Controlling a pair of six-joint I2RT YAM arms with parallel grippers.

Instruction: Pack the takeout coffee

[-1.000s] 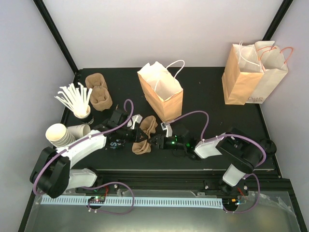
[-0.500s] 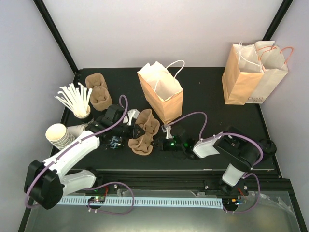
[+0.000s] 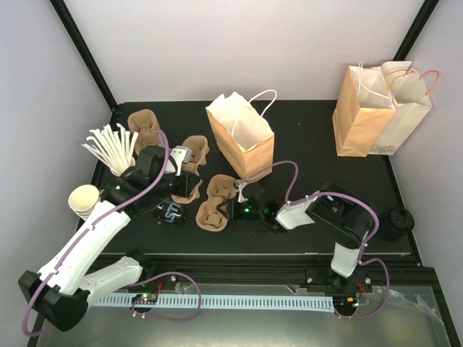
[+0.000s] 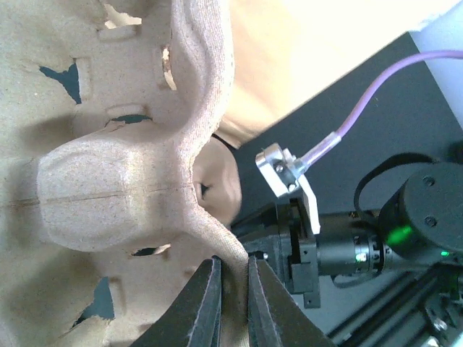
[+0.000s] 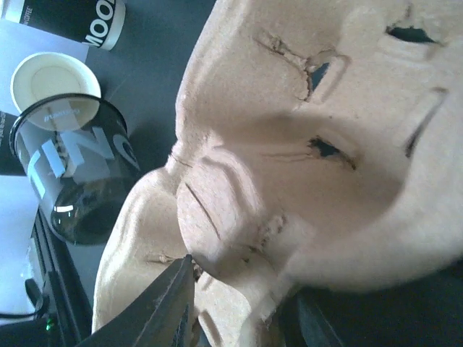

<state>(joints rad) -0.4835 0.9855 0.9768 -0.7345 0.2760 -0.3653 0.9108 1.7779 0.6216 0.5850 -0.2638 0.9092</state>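
Counter [image 3: 311, 144] is black and carries all the things. An open bag [image 3: 242, 141] stands upright in the middle with its mouth up, I think so that a loaded carrier can go in from above. Two more bags [image 3: 376, 108] stand at the far right corner, touching each other.

Next in size are the pulp carriers, two of them at the tools. The left carrier [image 3: 195, 148] seems raised from the counter. The left tool [image 4: 233, 266] is closed on its thin edge wall, which sits pinched between the fingers. The right carrier [image 3: 213, 206] lies near the front, just beside the bag. The right tool [image 3: 231, 207] has its jaws on either side of the rim, but I cannot tell if they press it. In my judgement each arm takes one carrier so that a single one is free to receive the cup.

The coffee [image 3: 397, 218] is the smallest, a black disc from above. It stands at the right edge of the counter, beside the right arm and well apart from both tools. It is not yet packed.
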